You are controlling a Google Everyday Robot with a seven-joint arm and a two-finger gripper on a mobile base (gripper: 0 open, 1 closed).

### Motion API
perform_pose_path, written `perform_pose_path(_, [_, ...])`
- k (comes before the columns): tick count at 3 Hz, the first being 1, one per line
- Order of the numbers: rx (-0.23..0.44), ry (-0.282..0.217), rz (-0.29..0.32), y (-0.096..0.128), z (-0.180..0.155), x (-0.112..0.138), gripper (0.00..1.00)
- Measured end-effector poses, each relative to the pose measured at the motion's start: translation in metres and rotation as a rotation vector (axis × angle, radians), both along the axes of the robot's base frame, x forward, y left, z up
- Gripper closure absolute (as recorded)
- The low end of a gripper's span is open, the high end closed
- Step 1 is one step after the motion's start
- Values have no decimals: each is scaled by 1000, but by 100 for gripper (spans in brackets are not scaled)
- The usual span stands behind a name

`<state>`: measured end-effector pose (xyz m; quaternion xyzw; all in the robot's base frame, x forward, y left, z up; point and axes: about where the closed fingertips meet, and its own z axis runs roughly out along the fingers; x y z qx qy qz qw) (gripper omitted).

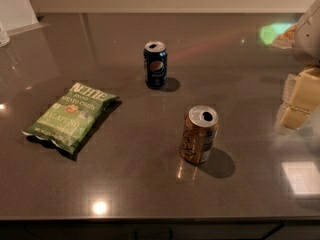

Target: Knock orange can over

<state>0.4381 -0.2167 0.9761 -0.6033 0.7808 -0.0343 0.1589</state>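
Note:
The orange can (199, 134) stands upright on the dark grey countertop (150, 184), right of centre and towards the front. It is orange-bronze with a silver top and an open mouth. My gripper (299, 101), with pale yellow parts, is at the right edge of the view. It is to the right of the can and a little farther back, clearly apart from it. The arm above it is cut off by the frame edge.
A dark blue Pepsi can (155, 64) stands upright behind and to the left of the orange can. A green chip bag (71, 115) lies flat at the left. The counter's front edge (150, 219) runs along the bottom. A wall stands at the back.

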Motion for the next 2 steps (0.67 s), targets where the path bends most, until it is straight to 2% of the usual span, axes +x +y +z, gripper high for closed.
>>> perform_pose_path(1, [1, -4, 0, 0, 1, 0, 0])
perform_pose_path(2, [69, 12, 28, 6, -8, -4, 0])
